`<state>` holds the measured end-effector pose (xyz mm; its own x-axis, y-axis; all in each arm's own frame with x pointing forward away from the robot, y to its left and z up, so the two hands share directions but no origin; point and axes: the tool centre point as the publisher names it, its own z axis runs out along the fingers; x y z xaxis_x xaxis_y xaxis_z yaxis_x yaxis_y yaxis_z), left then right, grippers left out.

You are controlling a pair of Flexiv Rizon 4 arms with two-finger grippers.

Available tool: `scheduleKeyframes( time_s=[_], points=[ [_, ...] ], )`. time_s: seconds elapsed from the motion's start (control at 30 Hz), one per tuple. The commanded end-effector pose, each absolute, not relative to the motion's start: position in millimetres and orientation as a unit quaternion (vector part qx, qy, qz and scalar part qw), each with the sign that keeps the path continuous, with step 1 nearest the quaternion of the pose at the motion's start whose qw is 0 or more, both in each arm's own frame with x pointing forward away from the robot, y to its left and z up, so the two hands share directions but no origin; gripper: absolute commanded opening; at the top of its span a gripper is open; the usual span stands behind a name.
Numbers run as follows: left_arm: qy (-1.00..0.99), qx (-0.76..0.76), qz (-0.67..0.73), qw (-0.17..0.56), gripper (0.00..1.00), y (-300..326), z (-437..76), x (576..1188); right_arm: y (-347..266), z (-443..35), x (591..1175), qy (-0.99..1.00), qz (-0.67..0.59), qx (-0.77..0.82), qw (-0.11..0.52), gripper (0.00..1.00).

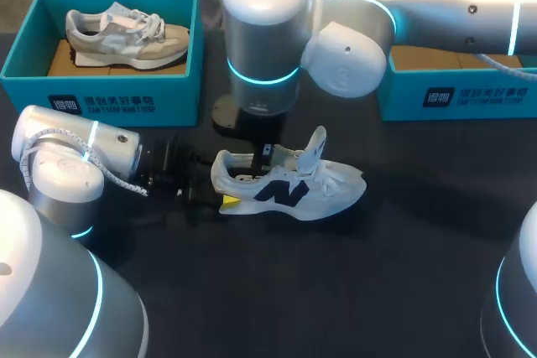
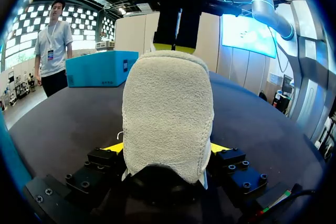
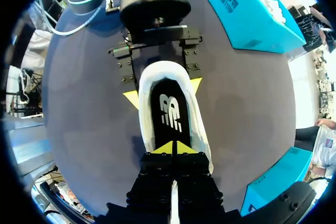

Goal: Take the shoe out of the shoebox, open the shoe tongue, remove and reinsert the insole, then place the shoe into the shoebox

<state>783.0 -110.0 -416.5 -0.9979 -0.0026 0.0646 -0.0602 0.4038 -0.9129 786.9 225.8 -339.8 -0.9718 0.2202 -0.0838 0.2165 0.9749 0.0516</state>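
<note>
Our L end effector (image 2: 167, 149) clamped on heel of white shoe (image 1: 289, 186), yellow tips either side. Shoe upright on dark worktop (image 1: 336, 291), outside any box; tongue (image 1: 317, 144) stands up. Our R end effector (image 3: 173, 148) over shoe opening, tips pinched together above black insole (image 3: 170, 111); can't tell if holding anything. Beyond: teal shoebox (image 1: 101, 85) w/ 2nd shoe (image 1: 126, 39) far L, another teal box (image 1: 453, 94) far R.

White shoe (image 1: 289, 189) upright on table (image 1: 336, 291), tongue up, blk insole (image 3: 170, 114) in.
</note>
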Motion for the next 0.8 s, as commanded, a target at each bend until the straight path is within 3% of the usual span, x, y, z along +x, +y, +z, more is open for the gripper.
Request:
scheduleKeyframes(
  time_s=[0.03,0.8],
  points=[
    [-0.838,0.019,0.545,0.027,0.00,-109,-417,784,224,-353,795,0.994,0.024,0.106,0.025,0.00],
    [-0.838,0.019,0.545,0.027,0.00,-109,-417,784,211,-377,783,0.989,0.035,0.144,0.001,0.00]
  ],
)
